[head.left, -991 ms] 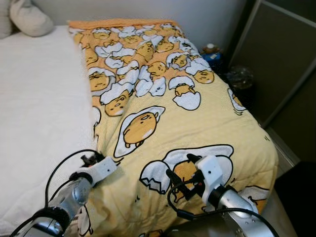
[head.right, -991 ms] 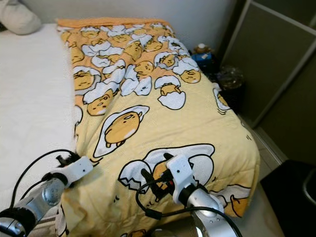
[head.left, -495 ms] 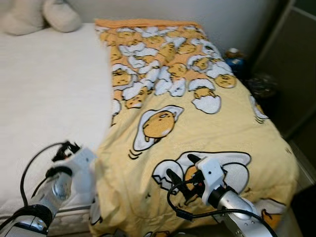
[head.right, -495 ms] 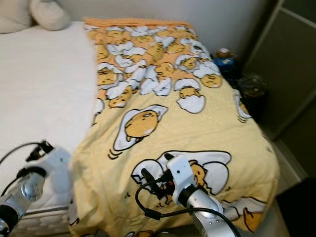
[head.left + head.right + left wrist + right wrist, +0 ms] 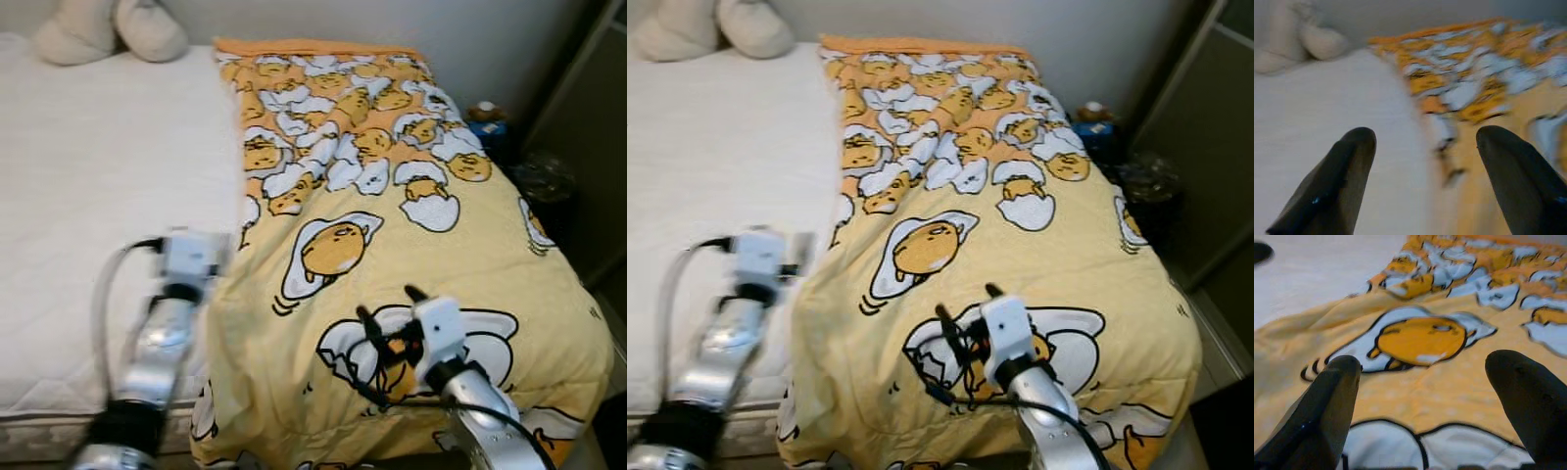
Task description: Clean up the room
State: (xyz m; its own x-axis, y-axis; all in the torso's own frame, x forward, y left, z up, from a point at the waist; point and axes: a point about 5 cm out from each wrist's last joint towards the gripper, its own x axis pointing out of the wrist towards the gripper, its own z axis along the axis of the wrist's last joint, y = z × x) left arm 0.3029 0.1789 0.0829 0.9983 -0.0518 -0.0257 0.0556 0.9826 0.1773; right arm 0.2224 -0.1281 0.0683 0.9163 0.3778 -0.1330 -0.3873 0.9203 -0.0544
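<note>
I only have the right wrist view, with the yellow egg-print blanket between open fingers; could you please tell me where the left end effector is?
Observer: The left end effector is open and holds nothing, over the blanket at its left edge, where the white mattress begins.
Operator: Does the blanket cover the whole bed?
Observer: No, only the robot's right side; the left side is bare mattress.
Operator: Anything at the head?
Observer: Rounded cream cushions lie at the far left corner.
</note>
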